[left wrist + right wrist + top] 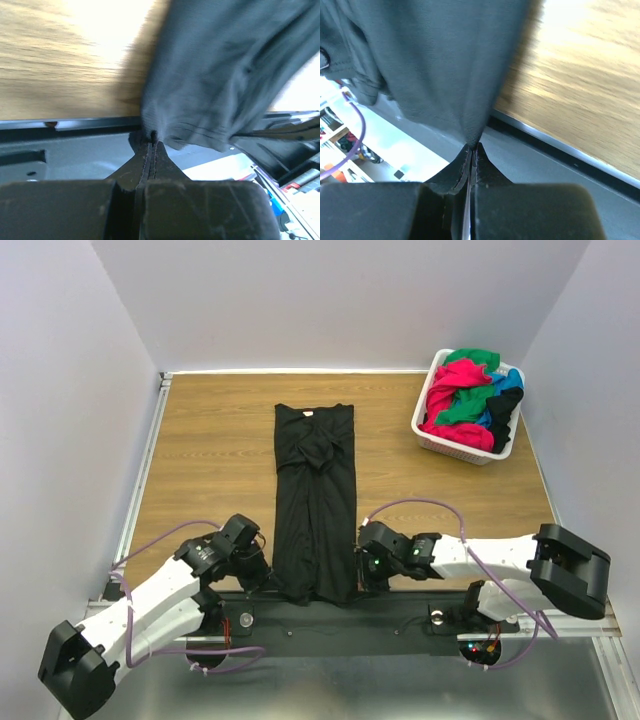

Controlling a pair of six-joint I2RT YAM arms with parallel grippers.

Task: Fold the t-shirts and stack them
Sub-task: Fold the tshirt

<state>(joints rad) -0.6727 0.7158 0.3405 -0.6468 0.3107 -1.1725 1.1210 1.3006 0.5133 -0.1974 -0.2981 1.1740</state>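
Black soft-fabric t-shirt [315, 500], one only, lies folded into a long narrow strip on the wooden counter [210, 460]. One white slatted plastic basket [452, 446], far right, holds crumpled pink-red, green, blue and black shirts [468, 390]. Left arm [165, 590] and right arm [490, 558] reach low and inward, the jaws of each clamped on its near hem.

A black short-sleeved fabric t-shirt [315, 505] lies flat on the wooden bench [210, 460], folded lengthwise into a long narrow strip with its sleeves tucked in and rumpled near the chest. Its neck points to the far side and shows a small white label [307, 414]. Its hem reaches the near edge, where the left hand [151, 136] and the right hand [472, 147] each pinch a corner tight. Well apart, at the far right, a pink-red shirt [455, 380], a green shirt [478, 358], a blue shirt [510, 375] and another black shirt [503, 405] lie crumpled in a heap in a white plastic basket [445, 445].
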